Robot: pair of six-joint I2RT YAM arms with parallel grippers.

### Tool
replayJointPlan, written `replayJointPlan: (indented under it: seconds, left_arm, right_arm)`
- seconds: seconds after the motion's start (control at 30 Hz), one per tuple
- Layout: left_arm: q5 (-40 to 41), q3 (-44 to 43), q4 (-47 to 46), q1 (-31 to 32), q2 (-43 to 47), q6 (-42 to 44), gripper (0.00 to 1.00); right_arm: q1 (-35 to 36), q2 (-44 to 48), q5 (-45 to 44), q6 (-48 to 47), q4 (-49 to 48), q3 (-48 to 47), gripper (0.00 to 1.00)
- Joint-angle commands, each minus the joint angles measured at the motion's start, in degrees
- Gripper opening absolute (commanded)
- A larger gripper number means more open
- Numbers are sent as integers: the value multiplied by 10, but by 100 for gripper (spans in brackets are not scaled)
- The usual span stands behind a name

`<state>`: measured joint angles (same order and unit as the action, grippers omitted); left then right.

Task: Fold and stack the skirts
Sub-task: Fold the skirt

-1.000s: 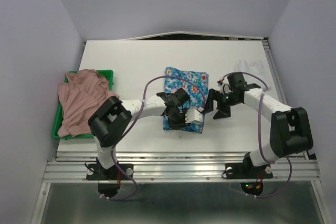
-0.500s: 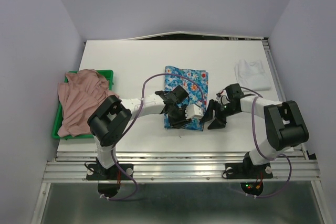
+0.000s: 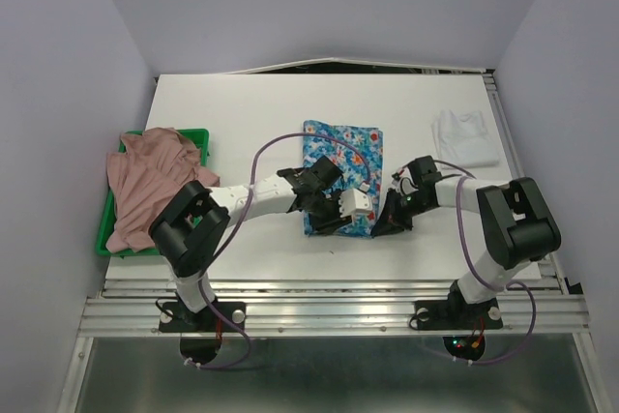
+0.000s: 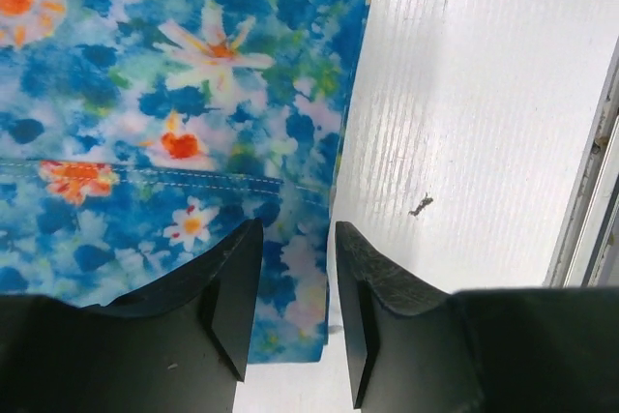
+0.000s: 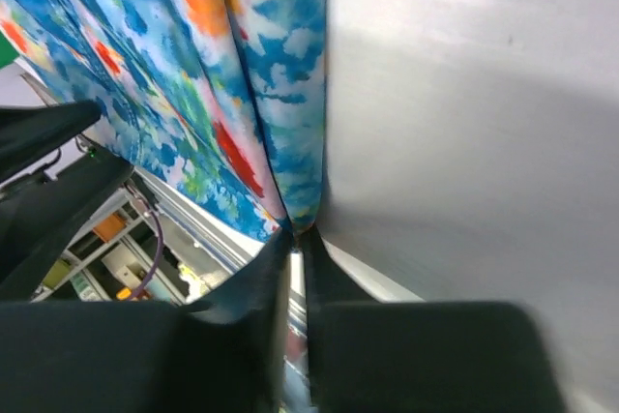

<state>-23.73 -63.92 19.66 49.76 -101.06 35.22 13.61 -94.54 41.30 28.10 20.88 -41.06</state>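
Blue flowered cloth skirt (image 3: 348, 147) at frame centre.
Right tool (image 5: 295, 239) pinches its fold; left tool (image 4: 298, 239) narrowly parted.

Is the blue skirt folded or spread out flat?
Folded. The blue skirt lies as a compact rectangle on the table, and the right wrist view shows several layers stacked at its edge.

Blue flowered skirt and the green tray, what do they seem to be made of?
Blue flowered skirt: thin printed cloth, matte; a stitched seam and soft folds show. Green tray: probably rigid plastic, going by its even colour and straight rim.
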Motion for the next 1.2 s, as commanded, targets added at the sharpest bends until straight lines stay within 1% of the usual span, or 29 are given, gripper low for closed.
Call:
replayJointPlan:
  seconds: [0.0,0.03,0.07,0.13,0.17,0.2,0.23,0.3,0.47,0.5,0.6,0.67,0.8,0.93,1.1,1.17]
  left_arm:
    - [4,24,-29,-2,67,-12,48]
    - [8,28,-31,-2,76,-13,50]
    - [16,41,-34,-1,86,-15,66]
    - [34,58,-52,-1,124,-16,68]
    - [41,80,-70,-1,155,-16,70]
    - [47,91,-80,0,171,-19,86]
    - [55,102,-93,1,184,-23,99]
    - [88,128,-121,16,211,-36,99]
    - [179,169,-189,46,230,-63,99]
    - [199,192,-232,64,241,-67,99]
    - [265,220,-287,86,249,-73,99]
    - [300,228,-305,104,244,-73,99]
    - [331,228,-328,116,211,-78,97]
    - [349,224,-346,116,184,-83,90]
    - [361,216,-365,116,141,-96,85]
    - [368,214,-370,117,130,-111,80]
  right_arm:
    - [5,11,-4,-17,-20,-31,3]
    - [5,18,7,-14,-20,-34,1]
    - [5,26,13,-3,-21,-38,1]
    - [5,47,35,12,-24,-44,1]
    - [5,55,45,32,-26,-50,1]
    - [5,60,52,44,-30,-53,1]
    - [5,66,68,56,-35,-55,1]
    - [5,79,83,91,-52,-59,1]
    - [5,88,108,144,-71,-61,1]
    - [5,91,111,164,-77,-59,1]
    - [5,94,120,190,-96,-56,1]
    - [5,94,123,208,-108,-58,1]
    - [5,94,130,224,-124,-64,1]
    - [5,96,137,230,-124,-68,1]
    - [5,96,147,250,-138,-64,1]
    - [5,96,148,261,-143,-61,1]
